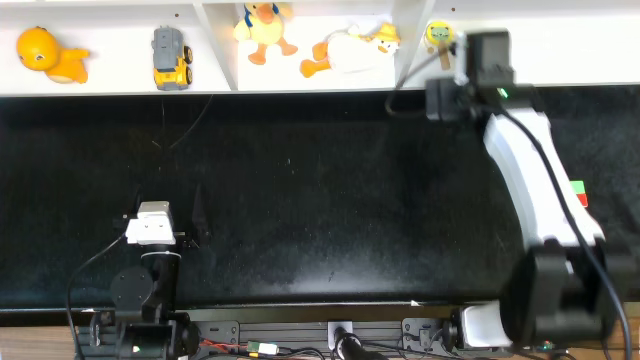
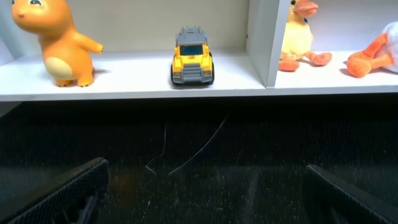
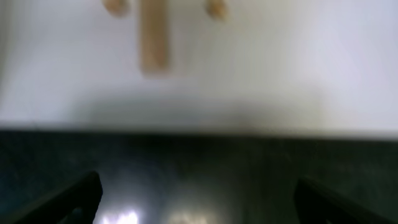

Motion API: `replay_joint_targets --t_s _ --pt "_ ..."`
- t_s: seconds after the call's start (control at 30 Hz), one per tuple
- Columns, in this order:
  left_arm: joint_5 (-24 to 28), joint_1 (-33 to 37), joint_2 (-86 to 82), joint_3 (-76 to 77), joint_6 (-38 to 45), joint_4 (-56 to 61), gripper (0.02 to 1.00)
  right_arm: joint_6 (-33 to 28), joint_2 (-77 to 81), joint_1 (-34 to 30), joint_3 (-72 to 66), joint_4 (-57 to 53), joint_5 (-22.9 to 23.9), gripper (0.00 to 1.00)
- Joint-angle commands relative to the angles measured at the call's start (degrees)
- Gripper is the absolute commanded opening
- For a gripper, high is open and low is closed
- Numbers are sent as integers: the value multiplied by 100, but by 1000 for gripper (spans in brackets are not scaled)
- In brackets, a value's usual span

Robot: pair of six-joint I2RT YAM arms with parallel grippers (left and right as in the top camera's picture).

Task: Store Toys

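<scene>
At the shelf's right end, the right gripper (image 3: 198,202) hangs just before the edge of the white compartment shelf (image 1: 300,82), fingers spread wide with nothing between them, near a small yellow-and-green toy figure (image 1: 440,37). Close to its base, the left gripper (image 2: 205,199) is equally wide open and empty above the black table mat (image 1: 300,190). An orange round-bodied plastic figure (image 2: 53,40) and a yellow-and-grey toy truck (image 2: 191,56) share the left compartment. A yellow plush duck (image 2: 298,34) and a white plush duck with orange feet (image 1: 350,50) share the middle one.
</scene>
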Motion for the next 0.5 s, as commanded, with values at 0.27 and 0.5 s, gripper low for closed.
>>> replay_joint_targets --t_s 0.27,0.5 --pt "52 31 -59 -9 87 -13 998 4 -2730 -184 -1637 -739 278 996" --pt "52 31 -59 -9 87 -13 998 4 -2824 -181 -1646 -752 7 996"
